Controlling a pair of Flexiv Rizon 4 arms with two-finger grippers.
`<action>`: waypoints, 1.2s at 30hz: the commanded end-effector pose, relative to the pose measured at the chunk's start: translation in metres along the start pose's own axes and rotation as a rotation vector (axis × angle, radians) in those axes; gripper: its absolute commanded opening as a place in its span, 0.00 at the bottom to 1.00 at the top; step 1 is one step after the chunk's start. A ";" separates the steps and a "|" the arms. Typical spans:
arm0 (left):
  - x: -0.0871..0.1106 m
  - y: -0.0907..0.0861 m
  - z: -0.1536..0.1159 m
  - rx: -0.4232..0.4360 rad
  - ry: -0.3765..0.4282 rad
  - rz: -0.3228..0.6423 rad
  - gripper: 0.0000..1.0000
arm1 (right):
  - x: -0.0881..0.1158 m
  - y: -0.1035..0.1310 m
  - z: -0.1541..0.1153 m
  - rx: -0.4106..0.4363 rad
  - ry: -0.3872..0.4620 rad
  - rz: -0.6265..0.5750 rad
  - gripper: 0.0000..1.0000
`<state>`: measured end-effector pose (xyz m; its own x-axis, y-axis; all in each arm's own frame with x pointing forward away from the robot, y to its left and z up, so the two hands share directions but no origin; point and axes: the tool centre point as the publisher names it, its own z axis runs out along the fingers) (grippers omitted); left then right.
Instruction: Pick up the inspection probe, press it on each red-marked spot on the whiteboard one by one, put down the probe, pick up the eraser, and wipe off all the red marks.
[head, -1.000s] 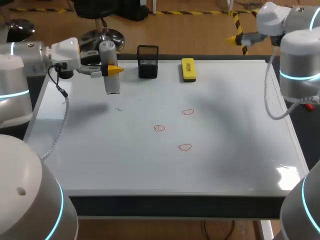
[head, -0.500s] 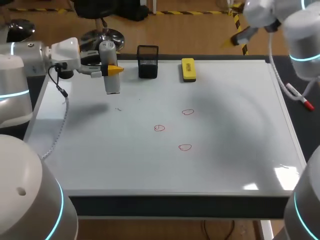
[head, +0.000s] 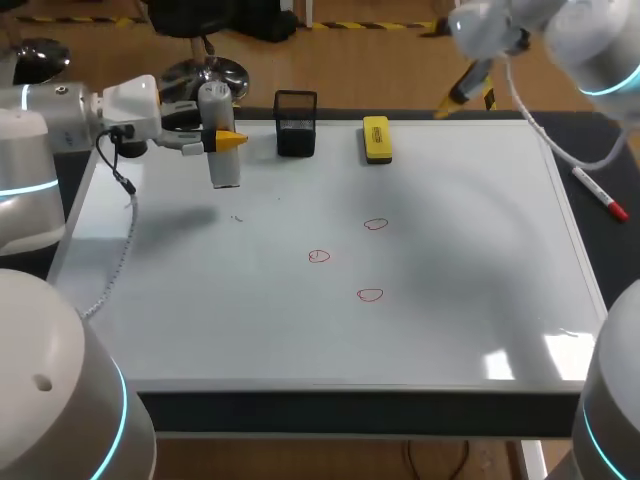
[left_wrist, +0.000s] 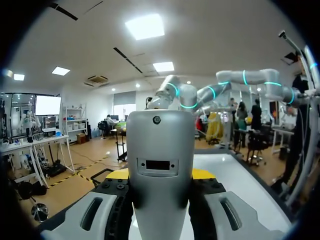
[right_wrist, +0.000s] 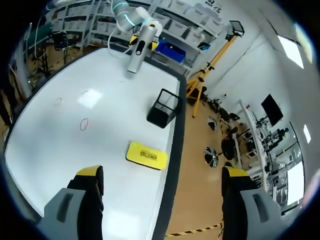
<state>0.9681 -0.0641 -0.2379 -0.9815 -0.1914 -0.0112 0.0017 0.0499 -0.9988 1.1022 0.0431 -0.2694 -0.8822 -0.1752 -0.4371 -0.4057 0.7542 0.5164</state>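
Observation:
The silver inspection probe (head: 220, 140) hangs upright above the whiteboard's (head: 200, 300) far left part, with my left gripper (head: 226, 140) shut on it. In the left wrist view the probe (left_wrist: 160, 165) fills the space between the yellow-tipped fingers (left_wrist: 116, 174). Three red marks (head: 375, 224), (head: 318, 256), (head: 370, 294) lie mid-board. The yellow eraser (head: 376, 138) rests at the far edge. My right gripper (head: 460, 90) hovers open beyond the far edge, right of the eraser. Its wrist view looks down past the right gripper (right_wrist: 162, 172) at the eraser (right_wrist: 146, 155) and one red mark (right_wrist: 83, 123).
A black mesh holder (head: 296, 123) stands at the far edge, between the probe and the eraser, also seen as the holder (right_wrist: 164, 107) beyond the eraser. A red marker pen (head: 600, 195) lies on the table just off the board's right edge.
My right arm has swung leftward along the far edge, bringing its open gripper nearer the eraser. The left arm and the probe have stayed still.

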 end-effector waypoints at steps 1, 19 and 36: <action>0.000 0.000 0.000 0.002 -0.001 0.002 0.00 | 0.000 -0.002 0.013 0.076 0.650 -0.443 1.00; 0.000 0.000 0.000 0.002 -0.001 0.002 0.00 | 0.013 -0.004 0.046 0.054 0.864 -0.906 1.00; 0.000 0.000 0.000 0.002 -0.001 0.002 0.00 | 0.015 -0.016 0.085 0.152 1.015 -1.258 1.00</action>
<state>0.9682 -0.0642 -0.2379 -0.9815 -0.1913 -0.0112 0.0016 0.0499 -0.9988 1.1059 0.0782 -0.3419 -0.1327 -0.9533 -0.2712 -0.9831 0.0917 0.1584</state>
